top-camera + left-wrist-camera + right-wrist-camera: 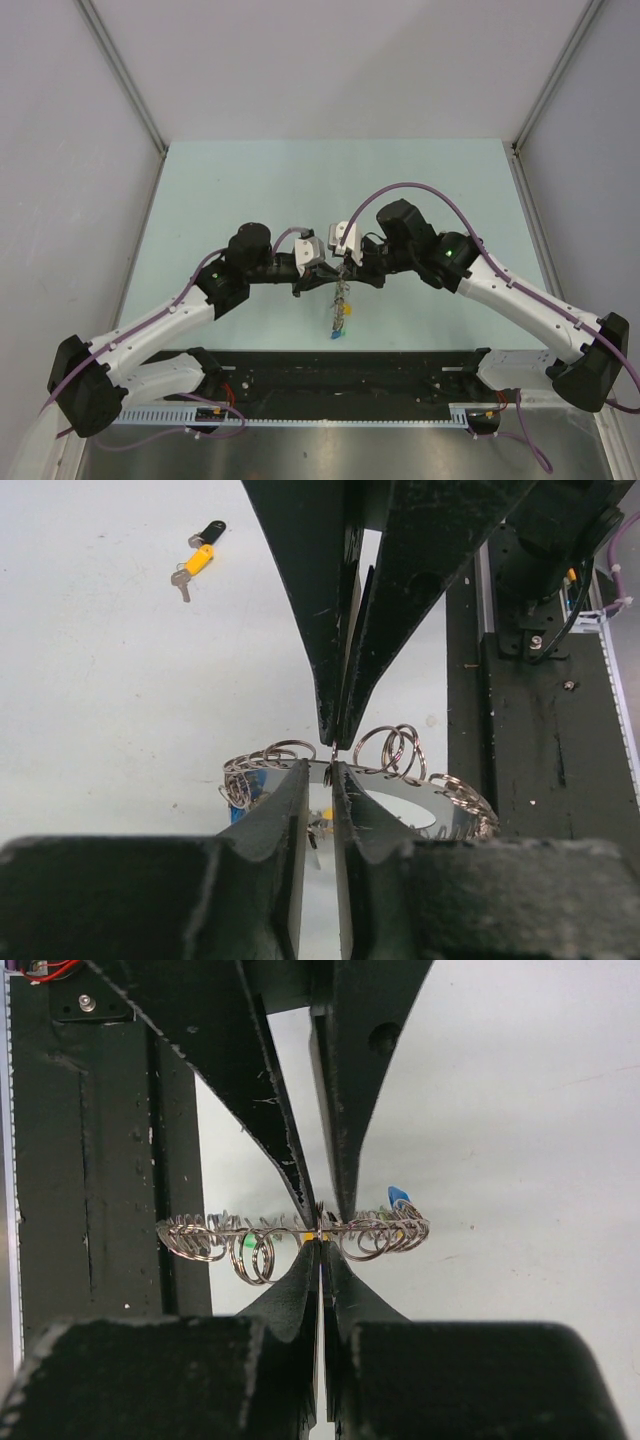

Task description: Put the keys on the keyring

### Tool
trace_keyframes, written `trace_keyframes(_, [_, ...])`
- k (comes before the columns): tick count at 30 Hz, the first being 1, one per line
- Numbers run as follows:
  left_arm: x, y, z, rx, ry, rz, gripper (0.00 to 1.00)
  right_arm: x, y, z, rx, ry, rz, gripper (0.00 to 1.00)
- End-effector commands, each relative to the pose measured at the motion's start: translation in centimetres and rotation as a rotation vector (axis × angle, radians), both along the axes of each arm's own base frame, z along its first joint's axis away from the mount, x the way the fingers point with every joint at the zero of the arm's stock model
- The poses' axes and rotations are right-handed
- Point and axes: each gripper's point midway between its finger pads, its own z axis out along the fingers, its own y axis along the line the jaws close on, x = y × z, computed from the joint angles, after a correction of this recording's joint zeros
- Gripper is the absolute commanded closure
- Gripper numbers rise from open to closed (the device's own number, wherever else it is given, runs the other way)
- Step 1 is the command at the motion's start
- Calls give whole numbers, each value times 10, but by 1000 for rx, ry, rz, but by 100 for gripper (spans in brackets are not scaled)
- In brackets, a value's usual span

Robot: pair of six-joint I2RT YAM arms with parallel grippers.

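Observation:
The keyring [343, 300] hangs in the air between my two grippers, over the pale green table [250, 180]. It is a flat grey ring [440, 802] lined with small split rings, seen edge-on in the right wrist view [200, 1232]. Blue [398, 1196], green [247, 1242] and yellow heads of the keys dangle from it. The blue key [337, 336] hangs lowest. My left gripper [320, 768] and right gripper [320, 1245] meet tip to tip, both pinched on a small split ring at its rim. A yellow key [200, 558] and a black key [212, 528] lie loose on the table.
A black rail [330, 370] runs along the table's near edge, just below the hanging keys, and shows in both wrist views [540, 730] [80, 1160]. Grey walls with metal posts [120, 70] close in the table's sides and back.

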Motion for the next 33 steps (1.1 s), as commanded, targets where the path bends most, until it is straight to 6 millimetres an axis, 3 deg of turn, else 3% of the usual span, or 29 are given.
trace_keyframes(1, [-1, -6, 25, -65, -44, -21, 85, 2, 15, 37, 102, -55, 23, 100])
trace_keyframes(9, [-2, -7, 16, -40, -28, -21, 85, 0, 16, 40, 115, -54, 29, 100])
trace_keyframes(10, [-2, -8, 16, -37, -25, -24, 87, 0, 16, 41, 117, -56, 29, 100])
trace_keyframes(12, [-3, -8, 14, -31, -13, -26, 100, 2, 17, 40, 117, -49, 19, 100])
trace_keyframes(13, [-3, -8, 14, -32, -12, -24, 100, 4, 16, 40, 115, -53, 3, 100])
trace_keyframes(16, [-1, -7, 16, -47, -7, 5, 100, 10, 12, 40, 114, -38, -47, 84])
trace_keyframes(17, [1, -6, 19, -58, -12, 19, 100, 15, 7, 43, 119, -37, -79, 68])
trace_keyframes(19, [6, -2, 17, -62, 12, 60, 100, 25, -4, 43, 117, -15, -162, 57])
trace_keyframes(20, [8, -2, 19, -76, 16, 72, 100, 37, -14, 44, 119, -9, -223, 49])
trace_keyframes(23, [19, 6, 24, -120, 54, 141, 100, 70, -48, 41, 107, 21, -443, 40])
trace_keyframes(28, [31, 22, 41, -171, 46, 204, 100, 131, -124, 0, 19, 144, -878, 38])
trace_keyframes(29, [34, 26, 43, -175, 42, 220, 100, 143, -149, -11, 6, 168, -978, 38])
trace_keyframes(33, [34, 41, 58, -182, -4, 267, 100, 174, -204, -48, -37, 231, -1248, 39])
